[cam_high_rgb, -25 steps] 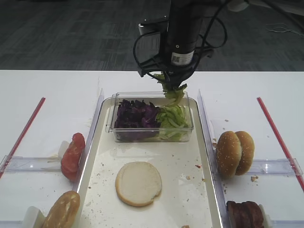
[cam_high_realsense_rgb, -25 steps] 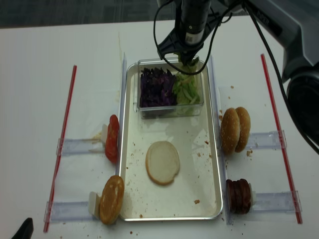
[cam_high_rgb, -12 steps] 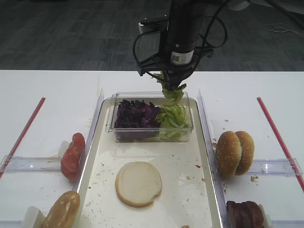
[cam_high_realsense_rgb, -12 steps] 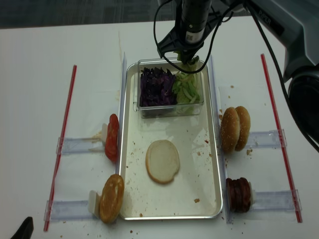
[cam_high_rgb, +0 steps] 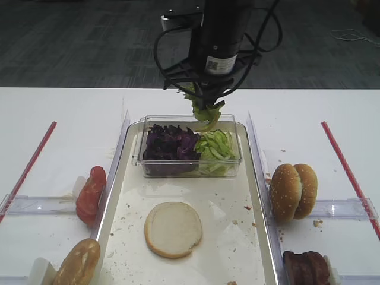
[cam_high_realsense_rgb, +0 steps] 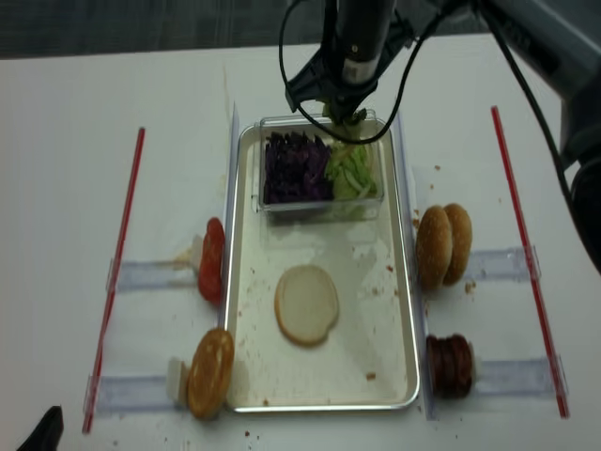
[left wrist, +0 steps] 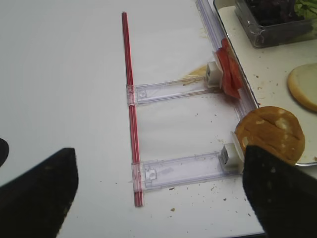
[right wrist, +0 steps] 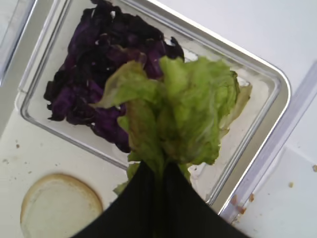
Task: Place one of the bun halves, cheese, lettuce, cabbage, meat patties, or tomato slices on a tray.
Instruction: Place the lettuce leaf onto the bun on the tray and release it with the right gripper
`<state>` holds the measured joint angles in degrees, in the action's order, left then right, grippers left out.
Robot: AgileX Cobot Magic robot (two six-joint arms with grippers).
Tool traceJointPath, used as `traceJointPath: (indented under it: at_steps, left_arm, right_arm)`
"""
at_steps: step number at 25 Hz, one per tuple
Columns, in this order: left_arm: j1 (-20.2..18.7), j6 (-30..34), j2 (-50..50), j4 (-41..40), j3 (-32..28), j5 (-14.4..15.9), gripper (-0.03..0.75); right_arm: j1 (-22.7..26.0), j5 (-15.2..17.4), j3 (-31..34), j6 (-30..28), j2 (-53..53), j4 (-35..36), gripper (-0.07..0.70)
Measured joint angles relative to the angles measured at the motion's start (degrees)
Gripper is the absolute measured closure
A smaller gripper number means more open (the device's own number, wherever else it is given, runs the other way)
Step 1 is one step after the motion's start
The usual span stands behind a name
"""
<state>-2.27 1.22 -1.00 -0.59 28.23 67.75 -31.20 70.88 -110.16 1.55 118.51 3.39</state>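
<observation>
White table, far end: my right gripper (right wrist: 157,171) pinches limp, feather-light lettuce (right wrist: 176,111) by its stem; left gripper's (left wrist: 148,196) fingers spread.

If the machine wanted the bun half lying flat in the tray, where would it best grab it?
Probably by opposite edges, coming straight down from above. The bun half lies flat, pale cut face up, on the tray, so only its rim offers something to pinch. Bare tray all around leaves room for the fingers on either side.
</observation>
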Motion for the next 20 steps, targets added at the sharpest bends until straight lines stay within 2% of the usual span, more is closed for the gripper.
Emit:
traceJointPath:
  at_steps: [11, 20]
  left_arm:
    - [0.0, 0.0, 0.0, 0.0, 0.0, 0.0, 0.064]
    - [0.0, 0.0, 0.0, 0.0, 0.0, 0.0, 0.064]
  right_arm:
    - [-8.3, 0.0, 6.7, -0.2, -5.8, 0.5, 0.556]
    - [-10.1, 0.0, 17.5, -0.4, -11.9, 3.2, 0.556]
